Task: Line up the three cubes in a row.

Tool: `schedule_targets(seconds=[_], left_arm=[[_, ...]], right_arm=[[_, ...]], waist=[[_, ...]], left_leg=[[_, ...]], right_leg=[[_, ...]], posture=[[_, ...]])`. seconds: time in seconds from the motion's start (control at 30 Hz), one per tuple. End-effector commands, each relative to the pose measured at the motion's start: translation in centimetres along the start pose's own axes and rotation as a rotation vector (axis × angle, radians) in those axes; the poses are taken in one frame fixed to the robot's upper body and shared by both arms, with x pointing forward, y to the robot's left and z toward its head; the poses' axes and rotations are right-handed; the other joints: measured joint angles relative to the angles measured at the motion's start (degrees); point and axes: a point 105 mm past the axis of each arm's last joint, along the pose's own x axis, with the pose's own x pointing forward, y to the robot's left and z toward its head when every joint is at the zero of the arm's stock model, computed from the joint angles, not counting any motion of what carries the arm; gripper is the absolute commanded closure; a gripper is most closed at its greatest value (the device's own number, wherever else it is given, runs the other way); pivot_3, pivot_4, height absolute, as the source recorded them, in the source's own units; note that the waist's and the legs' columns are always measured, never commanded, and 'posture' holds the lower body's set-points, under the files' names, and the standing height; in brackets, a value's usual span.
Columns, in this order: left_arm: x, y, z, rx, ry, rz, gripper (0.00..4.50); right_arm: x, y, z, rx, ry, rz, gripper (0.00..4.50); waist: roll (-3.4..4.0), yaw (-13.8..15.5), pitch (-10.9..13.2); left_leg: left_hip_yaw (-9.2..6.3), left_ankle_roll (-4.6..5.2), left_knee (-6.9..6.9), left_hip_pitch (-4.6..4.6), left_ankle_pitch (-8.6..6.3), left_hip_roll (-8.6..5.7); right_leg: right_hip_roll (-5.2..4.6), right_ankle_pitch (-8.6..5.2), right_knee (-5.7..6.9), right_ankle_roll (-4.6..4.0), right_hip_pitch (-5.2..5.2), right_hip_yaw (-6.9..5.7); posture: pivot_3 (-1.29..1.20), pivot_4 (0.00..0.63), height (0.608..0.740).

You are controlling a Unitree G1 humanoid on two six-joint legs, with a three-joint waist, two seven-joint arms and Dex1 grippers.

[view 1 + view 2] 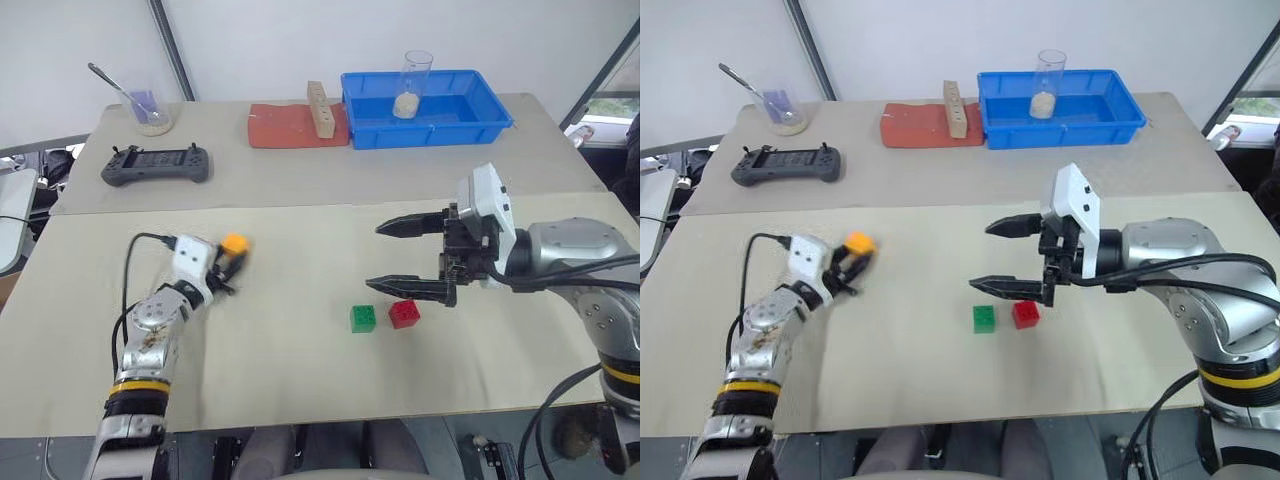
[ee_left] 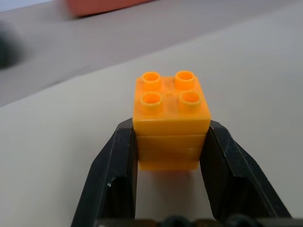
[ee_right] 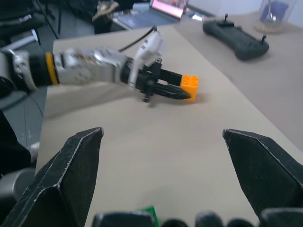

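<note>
Here, beige table (image 1: 300, 400), white wall behind, left gripper (image 1: 228, 262) clamping orange cube (image 1: 235, 243), right gripper (image 1: 405, 257) spread wide, empty.

Two tables (image 1: 300, 350) stood end to end. On the near one, two cubes (image 1: 363, 318) (image 1: 404, 313) lay just beside each other right of centre; a third cube (image 1: 234, 244) lay well apart to the left. On the far table, left to right: a cup (image 1: 150, 120) holding a spoon (image 1: 108, 80), a handheld controller (image 1: 156, 164) before it, a mat (image 1: 290, 127) bearing an upright wooden block (image 1: 320, 108), then a bin (image 1: 425, 108) containing a glass (image 1: 413, 84).
</note>
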Motion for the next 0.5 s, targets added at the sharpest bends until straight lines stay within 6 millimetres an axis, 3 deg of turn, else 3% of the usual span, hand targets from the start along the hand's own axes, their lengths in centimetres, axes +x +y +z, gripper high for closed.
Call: schedule_targets(seconds=[0.03, 0.1, 0.27, 0.5], left_arm=[[-1.1, -5.2, 2.6, 0.093, -0.039, -0.407, 3.18], [-1.6, -7.5, 2.8, 0.128, -0.032, -0.581, 3.18], [-0.8, -10.4, 2.5, 0.182, -0.035, -0.799, 3.18], [1.4, -11.5, 1.4, 0.196, -0.042, -0.847, 3.18]], right_arm=[[-1.5, 0.6, -0.1, -0.071, 0.032, -0.002, 0.00], [-1.9, 1.2, -1.2, -0.066, 0.070, 0.014, 0.00], [-2.4, 1.5, -2.8, -0.043, 0.088, 0.002, 0.00], [-3.1, 1.5, -3.6, -0.034, 0.086, -0.037, 0.00]], waist=[[0.01, -0.1, 0.0], [0.03, -0.1, 0.0], [0.05, -0.1, 0.0], [0.01, -0.3, 0.0]], left_leg=[[0.00, 0.00, -0.02, 0.01, 0.00, 0.01], [0.00, 0.00, -0.03, 0.02, 0.00, 0.03], [0.00, 0.01, -0.03, 0.06, 0.00, 0.03], [0.01, 0.03, 0.00, 0.05, 0.01, 0.01]], right_leg=[[-0.01, 0.00, -0.01, 0.00, -0.01, 0.03], [-0.01, 0.00, -0.04, -0.01, 0.01, 0.02], [-0.03, 0.00, -0.09, -0.01, 0.07, 0.04], [0.01, 0.00, -0.05, 0.00, 0.07, 0.00]], posture=[[0.00, 0.150, 0.740], [0.00, 0.150, 0.740], [0.00, 0.150, 0.740], [0.00, 0.150, 0.740]])
